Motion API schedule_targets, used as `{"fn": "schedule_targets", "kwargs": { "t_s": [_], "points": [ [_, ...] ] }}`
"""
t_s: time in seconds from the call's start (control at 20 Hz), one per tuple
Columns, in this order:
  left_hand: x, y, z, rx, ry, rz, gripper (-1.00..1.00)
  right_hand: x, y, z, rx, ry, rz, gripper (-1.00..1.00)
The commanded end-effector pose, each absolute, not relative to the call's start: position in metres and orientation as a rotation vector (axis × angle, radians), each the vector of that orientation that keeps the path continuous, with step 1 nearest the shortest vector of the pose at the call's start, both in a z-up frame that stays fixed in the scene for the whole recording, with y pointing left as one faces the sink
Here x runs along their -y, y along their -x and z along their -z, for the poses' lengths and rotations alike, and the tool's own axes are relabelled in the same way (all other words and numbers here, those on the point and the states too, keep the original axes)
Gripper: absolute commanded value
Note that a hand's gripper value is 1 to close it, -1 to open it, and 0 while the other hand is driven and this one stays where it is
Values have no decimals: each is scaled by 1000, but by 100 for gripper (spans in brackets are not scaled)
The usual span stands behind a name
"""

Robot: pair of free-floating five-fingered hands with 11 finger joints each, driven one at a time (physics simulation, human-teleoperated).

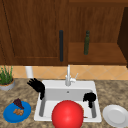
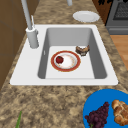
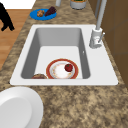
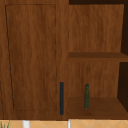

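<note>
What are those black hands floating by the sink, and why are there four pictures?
They are a robot's two hands in a pretend computer kitchen. The left hand floats with fingers spread over the sink's left edge; the right hand hangs curled on the right, holding nothing. One camera faces the sink, two look along it from each side, one looks up at the cabinet. In the sink lies a red-rimmed plate with an apple. A blue plate and a white plate sit on the counter.
</note>
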State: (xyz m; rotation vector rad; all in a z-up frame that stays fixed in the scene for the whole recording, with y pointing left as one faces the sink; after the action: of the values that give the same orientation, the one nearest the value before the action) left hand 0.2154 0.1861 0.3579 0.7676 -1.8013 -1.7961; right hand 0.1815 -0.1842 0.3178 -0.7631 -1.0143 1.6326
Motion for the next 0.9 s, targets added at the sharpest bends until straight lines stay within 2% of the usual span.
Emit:
{"fn": "schedule_targets", "kwargs": {
  "t_s": [0.0,0.85],
  "points": [
    [-208,-202,-330,1824,-731,1821,-100,184,-182,-318,1014,763,-1633,0],
    [-288,-173,-228,1766,-601,1829,-100,184,-182,-318,1014,763,-1633,0]
  ]
}}
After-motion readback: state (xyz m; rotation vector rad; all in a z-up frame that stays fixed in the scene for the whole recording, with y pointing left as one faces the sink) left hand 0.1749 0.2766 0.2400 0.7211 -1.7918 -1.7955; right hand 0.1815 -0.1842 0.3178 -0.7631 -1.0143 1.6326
